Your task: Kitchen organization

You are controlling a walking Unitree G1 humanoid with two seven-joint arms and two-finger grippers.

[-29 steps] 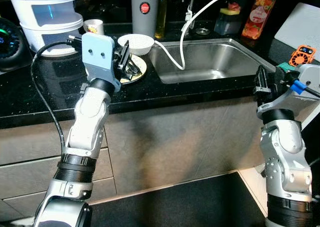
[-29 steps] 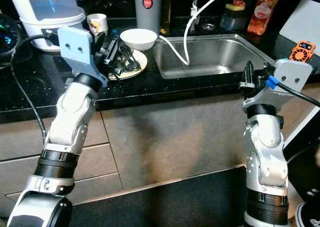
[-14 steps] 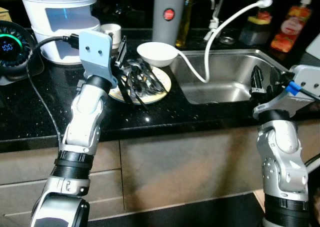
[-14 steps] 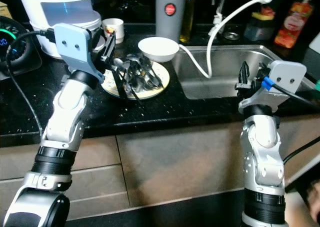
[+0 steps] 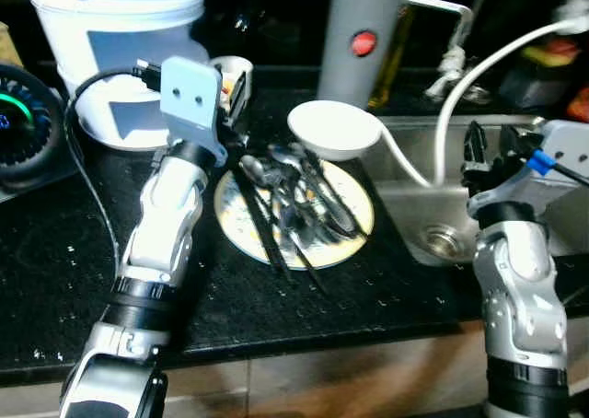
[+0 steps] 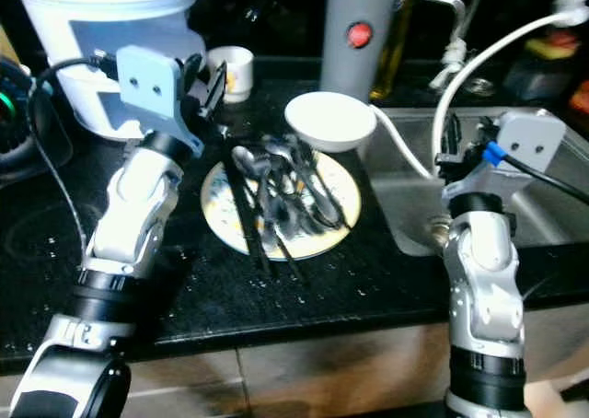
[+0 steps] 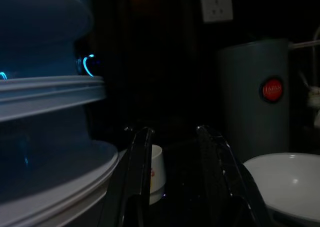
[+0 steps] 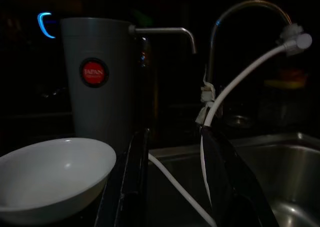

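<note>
- Cutlery [image 5: 299, 197]: a heap of spoons and other dark utensils lies in the centre of the frame on one round patterned plate [image 5: 354, 225]; the pieces overlap too much to count, and two or three long dark handles stick out over the plate's lower rim onto the black worktop [image 5: 55, 252].
- One white bowl [image 5: 333, 128] sits just above the plate, beside the sink's [image 5: 419, 202] left edge.
- One small white cup [image 6: 237, 66] stands in the upper left centre, next to one large white stacked container [image 5: 120, 59] in the upper left corner.
- One tall grey cylinder with a red round label [image 5: 366, 31] stands at the top centre, behind the bowl; one white hose [image 5: 479, 77] curves down from the upper right into the sink.
- Left tool [image 6: 204, 87]: raised above the worktop between the cup and the plate's upper left rim; its two black fingers [image 7: 135, 172] stand a moderate gap apart with nothing between them.
- Right tool [image 5: 490, 149]: on the right of the frame, over the sink's near edge, fingers [image 8: 131, 187] pointing up, parted about as far, holding nothing; the hose runs just past them.
</note>
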